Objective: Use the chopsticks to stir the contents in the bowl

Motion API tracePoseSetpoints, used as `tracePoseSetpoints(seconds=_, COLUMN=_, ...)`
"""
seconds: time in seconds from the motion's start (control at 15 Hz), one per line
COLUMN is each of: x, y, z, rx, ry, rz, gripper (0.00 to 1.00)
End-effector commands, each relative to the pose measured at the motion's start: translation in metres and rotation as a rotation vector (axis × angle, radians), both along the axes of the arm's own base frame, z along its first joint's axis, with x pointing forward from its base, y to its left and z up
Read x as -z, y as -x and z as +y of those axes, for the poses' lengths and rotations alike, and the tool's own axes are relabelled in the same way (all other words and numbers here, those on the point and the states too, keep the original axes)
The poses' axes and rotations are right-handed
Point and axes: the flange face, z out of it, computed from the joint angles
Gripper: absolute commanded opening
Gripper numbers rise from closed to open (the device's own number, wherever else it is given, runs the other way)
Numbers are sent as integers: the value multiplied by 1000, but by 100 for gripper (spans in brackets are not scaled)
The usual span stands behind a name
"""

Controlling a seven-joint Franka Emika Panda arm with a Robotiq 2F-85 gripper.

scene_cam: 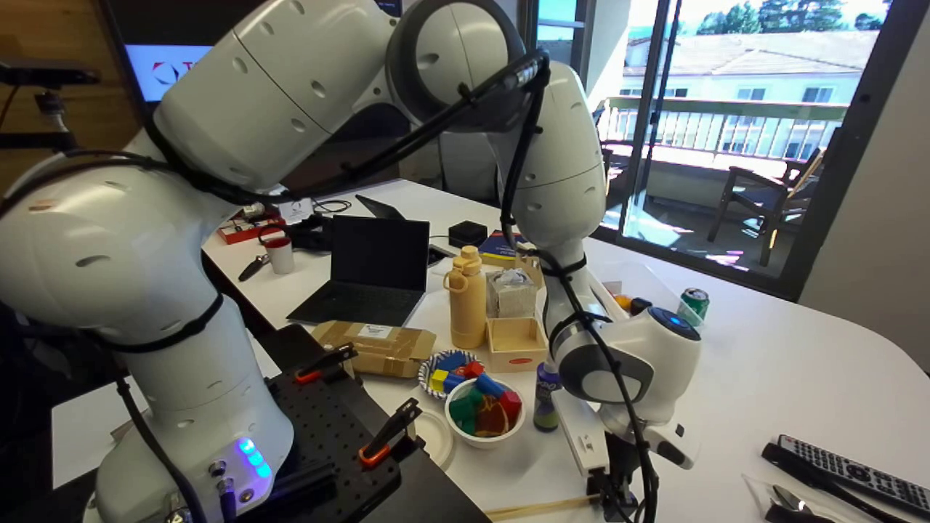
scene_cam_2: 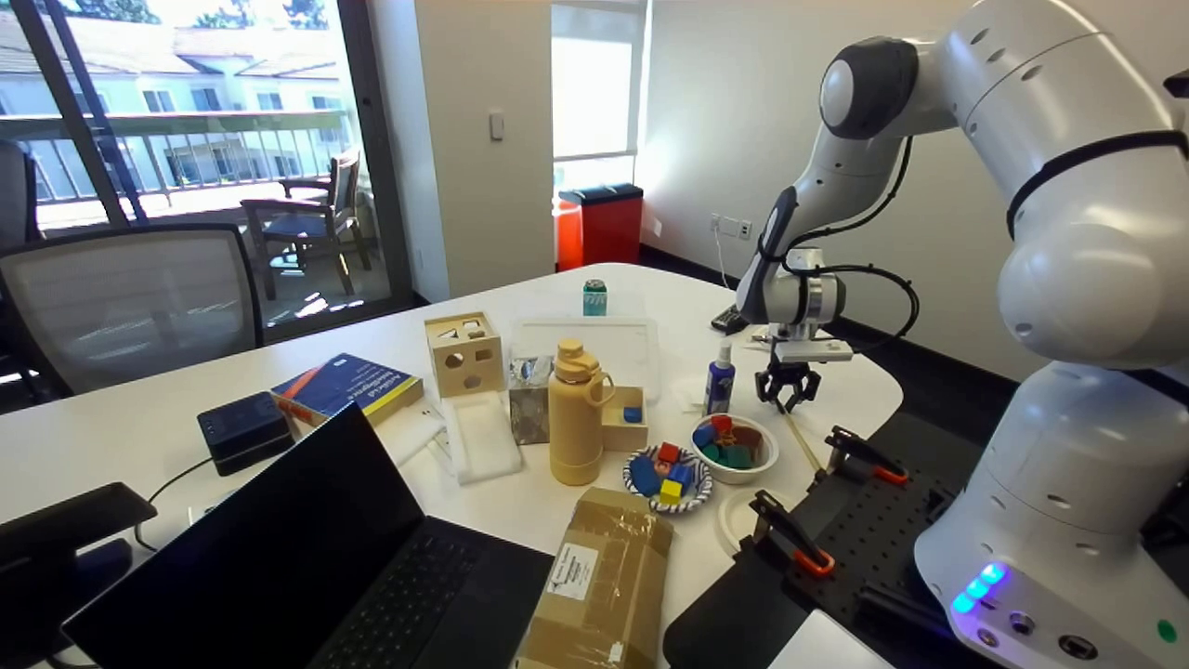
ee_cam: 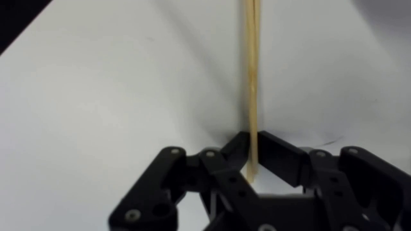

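The chopsticks [scene_cam_2: 802, 440], a pale pair close together, stretch low over the table [scene_cam: 770, 370] beside the edge where the arm [scene_cam_2: 1096, 269] is mounted. From the left in an exterior view, a black box [scene_cam_2: 243, 432] and a blue book [scene_cam_2: 346, 388] sit near the far edge, with an open laptop [scene_cam_2: 307, 557] on the near side. A wooden box [scene_cam_2: 464, 370] with cut-out holes stands towards the far edge. An upright yellow bottle [scene_cam_2: 576, 418] is set well in from that edge, a cardboard package [scene_cam_2: 608, 581] lies in front of it, and a green can [scene_cam_2: 594, 299] stands close to the far edge. Then come a patterned bowl [scene_cam_2: 687, 503] with blue, red and yellow blocks [scene_cam_2: 671, 491], an upright purple spray bottle [scene_cam_2: 719, 386], and just beside that the bowl [scene_cam_2: 743, 477]: white, its contents [scene_cam_2: 737, 455] green, red, blue and brown, set in from the arm's edge and apart from the chopsticks. To its right, towards the table's rounded corner, is the gripper [ee_cam: 253, 142]. In the wrist view its jaws pinch both chopsticks close to one end, short stubs showing past the grip; whether they are lifted off the table I cannot tell. Their other ends point to the arm's edge, where two black clamps [scene_cam_2: 864, 453] sit on a perforated plate [scene_cam_2: 873, 553].
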Motion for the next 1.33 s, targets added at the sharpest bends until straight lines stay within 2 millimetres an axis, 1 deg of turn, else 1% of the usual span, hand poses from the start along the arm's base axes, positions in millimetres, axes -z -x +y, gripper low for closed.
tracePoseSetpoints(seconds=0.0, x=-32, y=-4, z=-6, rx=61, ry=0, rz=4, gripper=4)
tracePoseSetpoints(seconds=0.33, x=-73, y=-15, z=-14, rx=130, ry=21, rz=-5, gripper=4)
tracePoseSetpoints(seconds=0.53, x=-102, y=-18, z=-8, rx=146, ry=28, rz=-27, gripper=4)
tracePoseSetpoints(seconds=0.8, x=-147, y=-19, z=7, rx=172, ry=75, rz=-86, gripper=4)
tracePoseSetpoints(seconds=1.07, x=-195, y=-28, z=31, rx=183, ry=112, rz=-117, gripper=4)
tracePoseSetpoints(seconds=1.13, x=-203, y=-31, z=38, rx=181, ry=125, rz=-123, gripper=4)
tracePoseSetpoints(seconds=1.27, x=-209, y=-39, z=58, rx=172, ry=149, rz=-131, gripper=4)
